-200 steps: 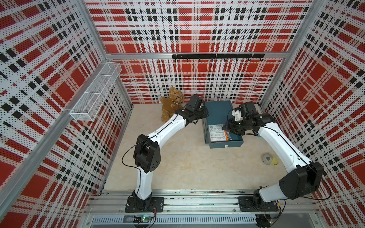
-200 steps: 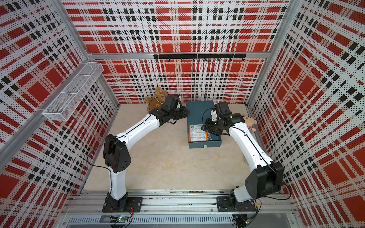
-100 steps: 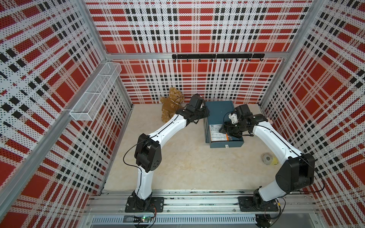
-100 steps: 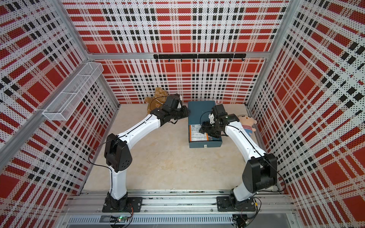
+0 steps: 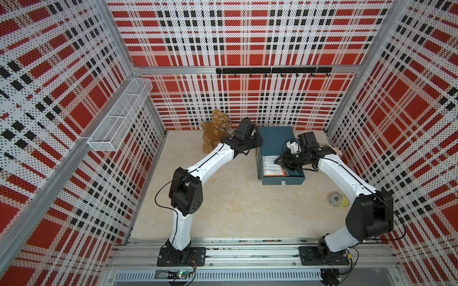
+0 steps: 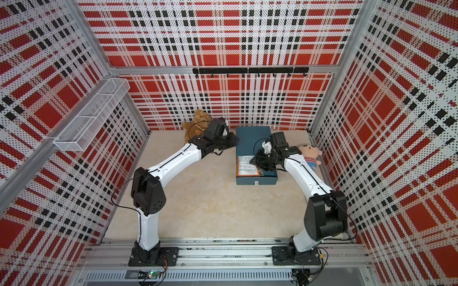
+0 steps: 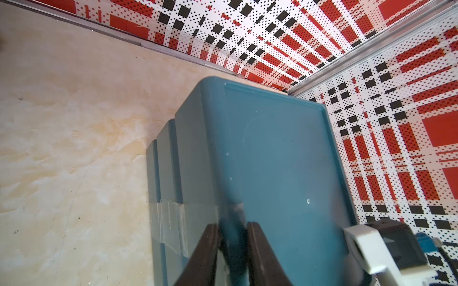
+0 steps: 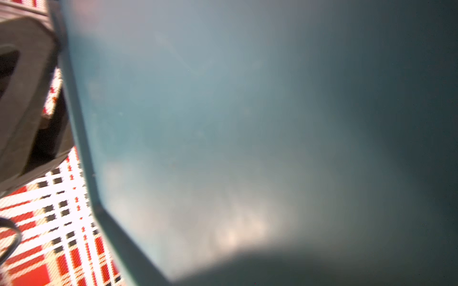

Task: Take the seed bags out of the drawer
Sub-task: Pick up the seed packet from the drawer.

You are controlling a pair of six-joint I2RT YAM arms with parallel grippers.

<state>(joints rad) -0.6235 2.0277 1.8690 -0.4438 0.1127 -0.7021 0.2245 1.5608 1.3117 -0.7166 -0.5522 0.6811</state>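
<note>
Seed bags point(image 5: 269, 168): unmoved since a second ago, stacked flat in the pulled-out drawer point(image 5: 272, 181), near the back edge of the worktop point(image 5: 223, 198), right of middle. White printed label face up, orange strip along the near side, right part hidden under the arm.

Left gripper point(image 7: 233, 225): same place as before, jaws clenched across the top rim of the teal cabinet point(image 5: 276, 138), forearm reaching in from the left.

Right gripper point(image 5: 278, 161): shifted slightly leftward, now low over the bags inside the drawer, elbow bent near the right edge. Jaws hidden, clenched or released impossible to tell.
</note>
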